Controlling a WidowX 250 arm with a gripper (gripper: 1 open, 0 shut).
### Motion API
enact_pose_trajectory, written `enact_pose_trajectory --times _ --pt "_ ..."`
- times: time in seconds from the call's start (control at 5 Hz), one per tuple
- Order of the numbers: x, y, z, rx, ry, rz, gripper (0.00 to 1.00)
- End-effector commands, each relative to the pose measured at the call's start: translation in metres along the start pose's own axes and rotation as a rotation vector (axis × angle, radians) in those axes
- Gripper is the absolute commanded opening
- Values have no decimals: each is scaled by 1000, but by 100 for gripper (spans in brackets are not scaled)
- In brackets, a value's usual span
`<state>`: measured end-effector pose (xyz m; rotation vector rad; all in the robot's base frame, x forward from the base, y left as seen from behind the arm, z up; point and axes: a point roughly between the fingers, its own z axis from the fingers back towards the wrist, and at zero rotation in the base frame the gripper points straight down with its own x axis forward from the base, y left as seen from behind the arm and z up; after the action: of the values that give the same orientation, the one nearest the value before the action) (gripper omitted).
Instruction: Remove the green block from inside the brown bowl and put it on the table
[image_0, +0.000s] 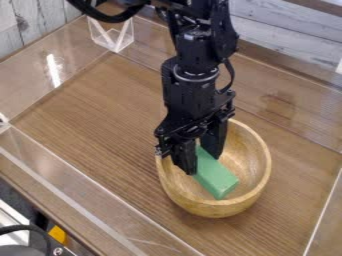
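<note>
The brown bowl (258, 178) sits on the table (94, 115) toward the front right. Inside it the green block (221, 181) lies tilted against the bowl's inner wall, its lower end toward the front. My black gripper (198, 160) points straight down into the bowl. Its fingers stand on either side of the block's upper end and look closed against it. The arm hides the block's top end and the bowl's back-left rim.
Low clear acrylic walls (54, 165) edge the tabletop. A small clear acrylic stand (114, 36) sits at the back left. Bare wood-grain surface stretches to the left of and behind the bowl.
</note>
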<state>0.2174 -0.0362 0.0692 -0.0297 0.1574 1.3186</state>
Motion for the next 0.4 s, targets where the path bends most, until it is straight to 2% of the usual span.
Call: enact_pose_trajectory --times 0.0,0.2 --pt "3 -9 20 -78 -17 13 0" --pt "4 -9 21 -77 -18 17 0"
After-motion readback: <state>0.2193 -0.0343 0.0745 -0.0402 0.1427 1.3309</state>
